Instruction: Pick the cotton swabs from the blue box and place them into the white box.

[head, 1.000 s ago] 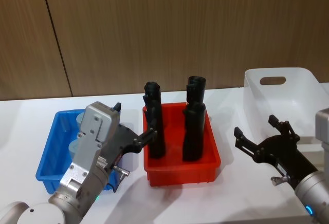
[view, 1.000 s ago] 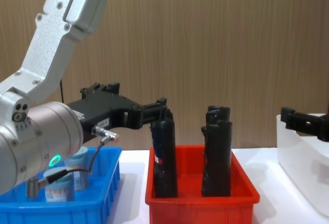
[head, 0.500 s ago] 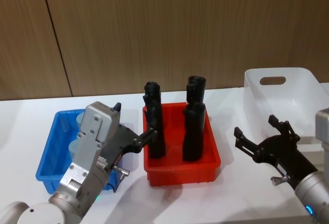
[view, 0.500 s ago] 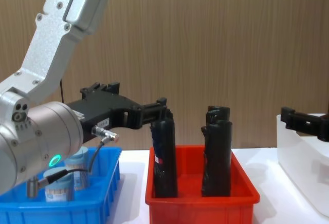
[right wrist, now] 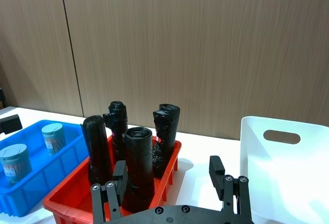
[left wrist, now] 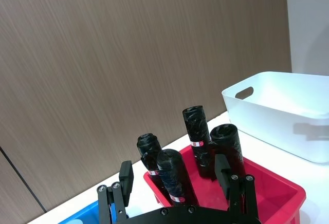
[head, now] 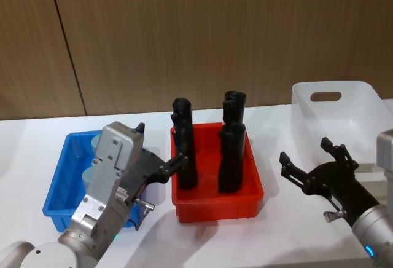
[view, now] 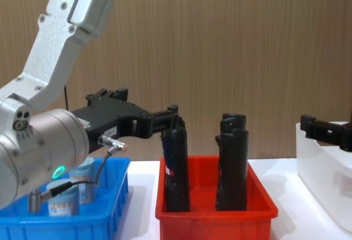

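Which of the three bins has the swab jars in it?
The blue bin, on the robot's left: two clear jars stand inside. The red bin holds black rolls; the white bin has a handle cut-out.

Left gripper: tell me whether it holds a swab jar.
No, the left gripper is open and empty; two jars sit in the blue box.

The white table carries three bins in a row: blue box left, red bin in the middle, white box right.
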{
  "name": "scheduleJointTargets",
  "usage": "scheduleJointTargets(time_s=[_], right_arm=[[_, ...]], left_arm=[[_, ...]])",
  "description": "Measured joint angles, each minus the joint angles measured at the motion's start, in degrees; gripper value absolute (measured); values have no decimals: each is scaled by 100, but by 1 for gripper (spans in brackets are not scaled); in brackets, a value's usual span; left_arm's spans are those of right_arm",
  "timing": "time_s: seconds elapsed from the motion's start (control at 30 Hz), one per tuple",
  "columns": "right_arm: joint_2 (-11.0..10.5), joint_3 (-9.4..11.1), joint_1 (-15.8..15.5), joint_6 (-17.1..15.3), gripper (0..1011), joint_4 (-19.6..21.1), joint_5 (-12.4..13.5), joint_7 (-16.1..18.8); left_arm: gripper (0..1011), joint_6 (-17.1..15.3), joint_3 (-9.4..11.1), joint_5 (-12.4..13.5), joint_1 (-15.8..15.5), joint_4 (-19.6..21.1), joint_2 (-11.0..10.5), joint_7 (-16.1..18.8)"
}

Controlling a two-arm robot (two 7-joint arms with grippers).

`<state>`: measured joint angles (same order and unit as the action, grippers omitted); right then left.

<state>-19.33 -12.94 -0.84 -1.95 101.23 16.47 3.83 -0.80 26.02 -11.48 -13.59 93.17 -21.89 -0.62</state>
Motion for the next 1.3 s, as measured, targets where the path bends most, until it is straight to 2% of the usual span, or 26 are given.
scheduleJointTargets(time_s=[0.6, 0.83, 1.3], right_arm=[[0, 0, 0, 0, 1002, 0, 0, 0], [0, 0, 0, 0, 1002, 0, 0, 0], [0, 0, 0, 0, 1002, 0, 0, 0]], left_arm=[[1004, -42, 15, -32, -18, -55, 82, 43], [1004, -163, -10, -147, -64, -138, 152, 146], [1004, -484, -245, -517, -121, -336, 115, 407]])
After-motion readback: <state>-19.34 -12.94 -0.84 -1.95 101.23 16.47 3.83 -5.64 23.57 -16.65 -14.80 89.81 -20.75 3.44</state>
